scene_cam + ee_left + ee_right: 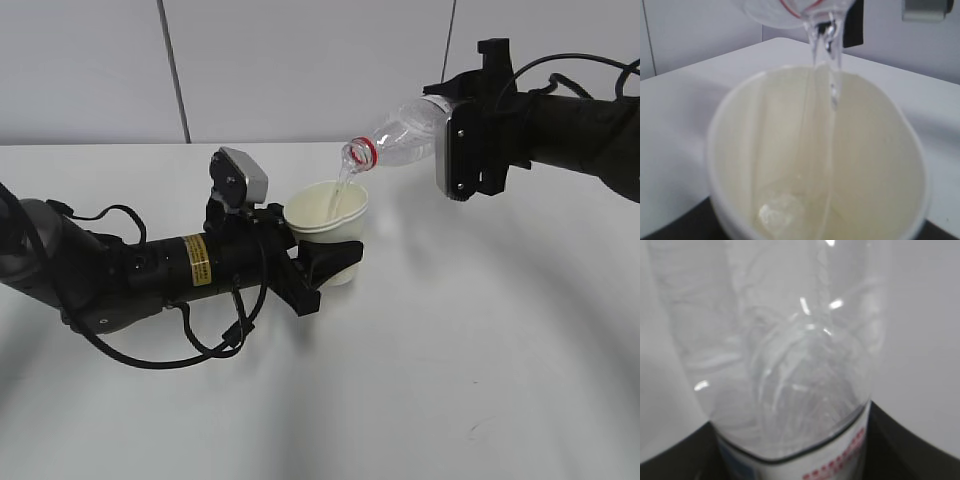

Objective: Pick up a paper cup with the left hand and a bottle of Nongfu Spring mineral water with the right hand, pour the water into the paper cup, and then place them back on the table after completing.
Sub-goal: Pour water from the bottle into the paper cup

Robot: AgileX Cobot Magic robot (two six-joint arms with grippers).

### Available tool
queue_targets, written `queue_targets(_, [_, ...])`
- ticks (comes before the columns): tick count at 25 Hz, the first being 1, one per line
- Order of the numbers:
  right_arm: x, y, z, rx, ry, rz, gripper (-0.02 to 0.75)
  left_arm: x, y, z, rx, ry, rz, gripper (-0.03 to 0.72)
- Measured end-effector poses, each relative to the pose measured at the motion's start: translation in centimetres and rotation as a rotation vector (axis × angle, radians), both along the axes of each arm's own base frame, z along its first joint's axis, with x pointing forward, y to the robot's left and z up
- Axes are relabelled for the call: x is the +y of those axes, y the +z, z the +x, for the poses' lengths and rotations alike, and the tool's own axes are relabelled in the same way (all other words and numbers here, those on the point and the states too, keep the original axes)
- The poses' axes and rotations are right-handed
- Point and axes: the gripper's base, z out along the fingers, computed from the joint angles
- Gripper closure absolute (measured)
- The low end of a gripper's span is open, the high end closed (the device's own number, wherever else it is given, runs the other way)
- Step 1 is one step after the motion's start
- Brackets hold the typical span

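My left gripper (325, 268) is shut on a white paper cup (328, 212) and holds it upright just above the white table (480, 340). My right gripper (455, 135) is shut on a clear bottle (400, 138) with a red neck ring, tipped mouth-down to the left over the cup. A thin stream of clear water (343, 185) runs from the mouth into the cup. In the left wrist view the cup's inside (865, 165) fills the frame, with the stream (832, 75) falling in and a little water at the bottom. The right wrist view shows the bottle's shoulder (790, 355) and label edge.
The white table spreads wide all around both arms. A grey-white wall (300, 60) with a dark vertical seam stands behind the table's far edge. Black cables (200, 345) loop under my left arm near the tabletop.
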Motion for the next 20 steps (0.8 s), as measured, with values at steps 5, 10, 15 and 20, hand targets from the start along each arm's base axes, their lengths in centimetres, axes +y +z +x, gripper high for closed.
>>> queue_targets(5, [0.01, 0.01, 0.00, -0.002, 0.001, -0.001, 0.329, 0.00, 0.00, -0.01, 0.000, -0.001, 0.000, 0.313])
queue_targets(10, [0.02, 0.03, 0.00, -0.004, 0.002, 0.000, 0.329, 0.00, -0.01, 0.00, 0.000, -0.001, 0.001, 0.313])
queue_targets(15, [0.02, 0.05, 0.01, -0.004, 0.002, 0.000, 0.329, 0.00, -0.01, 0.00, 0.000, -0.001, 0.001, 0.313])
queue_targets(20, [0.02, 0.05, 0.01, -0.005, 0.003, -0.001, 0.329, 0.00, -0.01, 0.00, 0.000, -0.001, 0.001, 0.313])
